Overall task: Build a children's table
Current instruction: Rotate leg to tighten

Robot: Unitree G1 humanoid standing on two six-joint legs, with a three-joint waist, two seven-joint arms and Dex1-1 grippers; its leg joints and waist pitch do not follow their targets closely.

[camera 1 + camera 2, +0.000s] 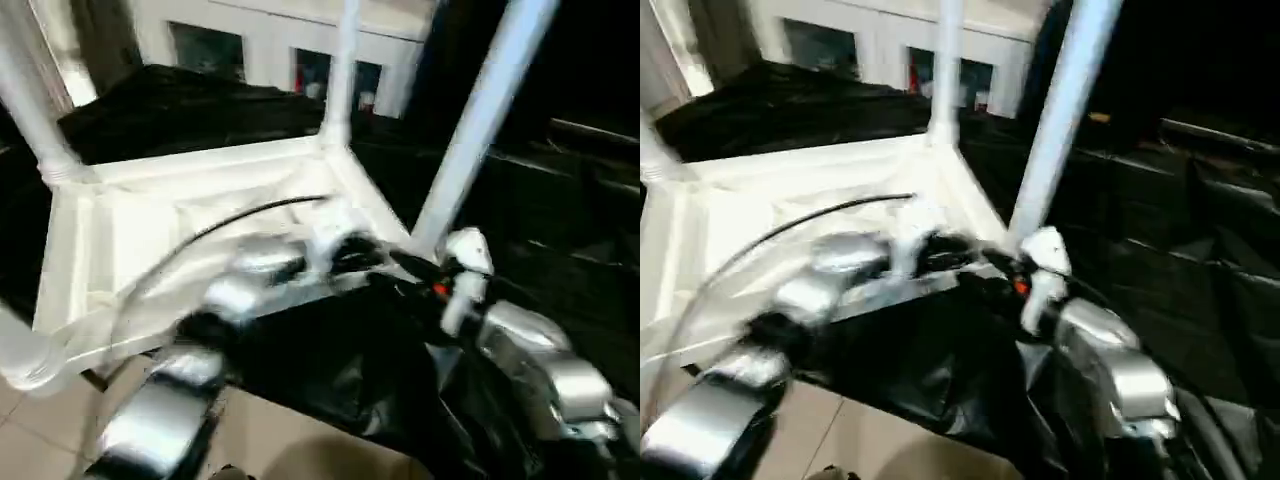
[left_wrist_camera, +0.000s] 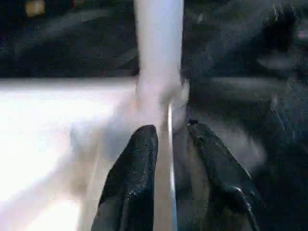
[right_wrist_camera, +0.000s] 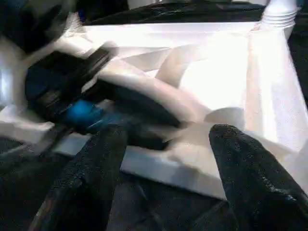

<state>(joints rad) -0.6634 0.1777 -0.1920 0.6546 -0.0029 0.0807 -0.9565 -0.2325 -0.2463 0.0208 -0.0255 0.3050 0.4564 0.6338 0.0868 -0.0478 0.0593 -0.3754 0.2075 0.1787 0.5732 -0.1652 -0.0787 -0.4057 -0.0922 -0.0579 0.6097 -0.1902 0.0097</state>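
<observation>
White plastic forms the tabletop (image 1: pixel 170 230), which lies upside down at centre left of the left eye view, ribbed underside up, on black sheeting (image 1: pixel 330 370) that covers the support beneath it. Four legs are visible standing in corner sockets: one at upper left (image 1: pixel 30 100), one at upper centre (image 1: pixel 343 70), one leaning across upper right (image 1: pixel 480 120), and one at the lower left edge (image 1: pixel 20 355).

Step in hand: all four legs appear seated, so the work looks to be at the checking or tightening stage on the right-hand near corner. In the left wrist view the left gripper (image 2: pixel 172 144) points at the base of that leg (image 2: pixel 159 43); its fingers (image 2: pixel 139 159) stand narrowly apart with the tabletop rim between them, and nothing is clamped. In the right wrist view the right gripper (image 3: pixel 168 159) is spread wide and empty, hovering over the tabletop edge (image 3: pixel 269 96) close to the left arm's wrist.

Next move, as a judgement: confirm the leg is fully home in its socket, then take a firm two-sided hold to turn the table upright. The sheeting is slack and may slip.

Room: tiled floor (image 1: pixel 60 420) at lower left; a white glass-door cabinet (image 1: pixel 270 50) along the top.
</observation>
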